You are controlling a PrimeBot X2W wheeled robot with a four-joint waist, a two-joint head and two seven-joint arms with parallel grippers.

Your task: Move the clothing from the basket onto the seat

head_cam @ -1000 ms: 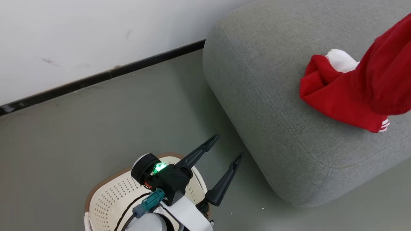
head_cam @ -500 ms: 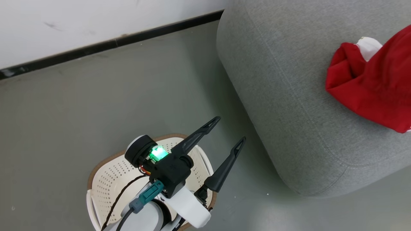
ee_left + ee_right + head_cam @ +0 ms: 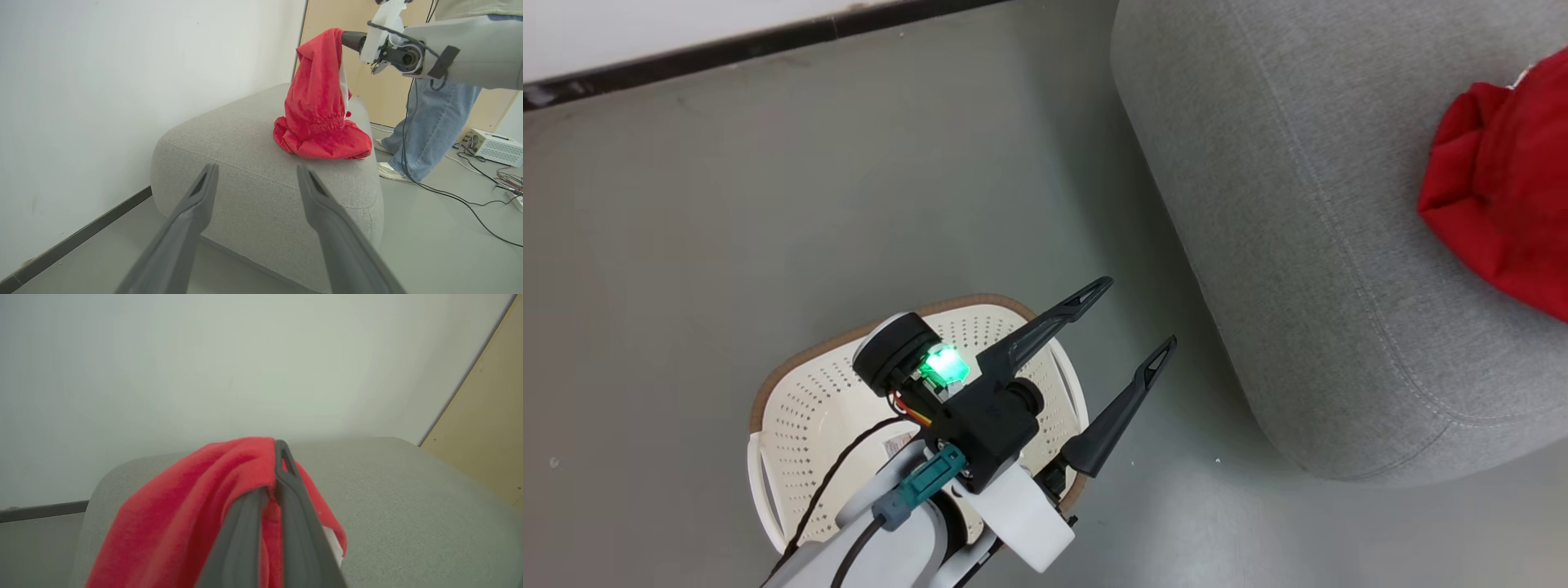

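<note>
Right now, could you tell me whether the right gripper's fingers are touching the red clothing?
Touching. In the right wrist view, the fingers of the right gripper are shut on a fold of the clothing, red fabric pinched between them.

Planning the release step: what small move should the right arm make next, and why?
Probably open the jaws of the right gripper: they pinch the clothing, whose lower folds already rest on the seat, so it should settle there.
</note>
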